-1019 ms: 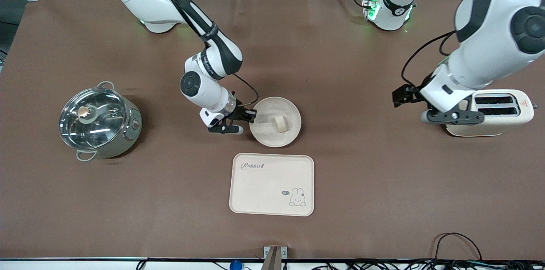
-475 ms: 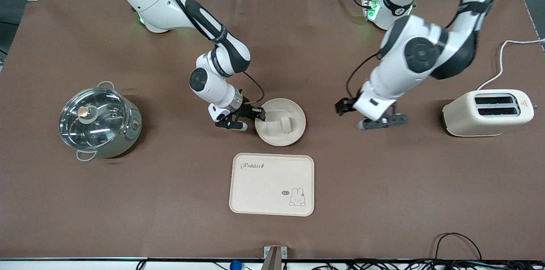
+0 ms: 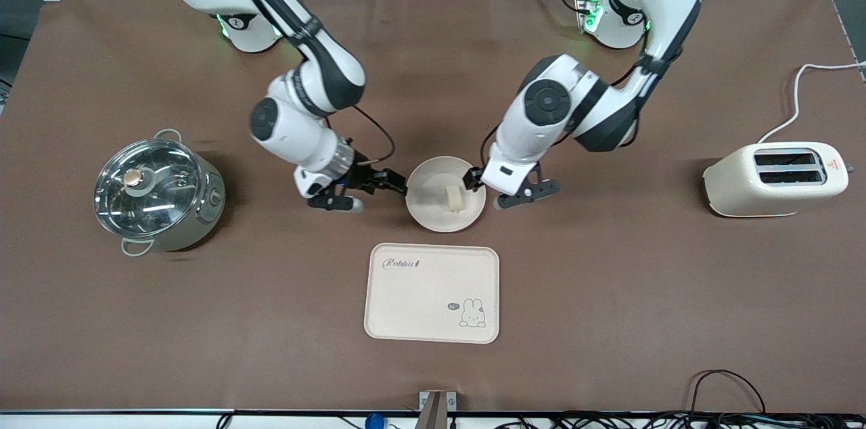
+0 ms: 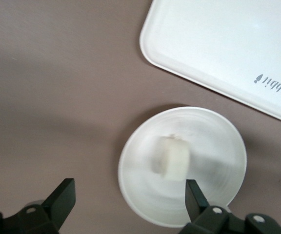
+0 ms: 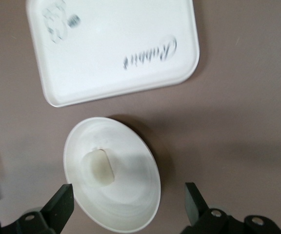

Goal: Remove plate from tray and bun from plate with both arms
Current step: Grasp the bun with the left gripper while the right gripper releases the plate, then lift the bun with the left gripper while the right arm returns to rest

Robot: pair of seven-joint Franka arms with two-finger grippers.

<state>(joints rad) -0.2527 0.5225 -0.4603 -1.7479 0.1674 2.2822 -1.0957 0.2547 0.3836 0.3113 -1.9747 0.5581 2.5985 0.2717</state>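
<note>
The round cream plate (image 3: 433, 216) rests on the brown table, farther from the front camera than the "Rabbit" tray (image 3: 431, 294). The small pale bun (image 3: 453, 197) lies on the plate. My right gripper (image 3: 371, 191) is open beside the plate's rim, toward the right arm's end. My left gripper (image 3: 506, 185) is open beside the rim toward the left arm's end. The left wrist view shows its gripper (image 4: 129, 197), the plate (image 4: 213, 141), the bun (image 4: 172, 158) and the tray (image 4: 218, 48). The right wrist view shows its gripper (image 5: 128, 200), the plate (image 5: 130, 195), the bun (image 5: 97, 168) and the tray (image 5: 111, 48).
A steel pot with a glass lid (image 3: 159, 193) stands toward the right arm's end. A cream toaster (image 3: 775, 178) with a white cable stands toward the left arm's end. The tray is bare.
The left arm has swung from over the toaster to beside the plate. The right gripper nudged the plate slightly toward the left arm's end, then drew back from its rim.
</note>
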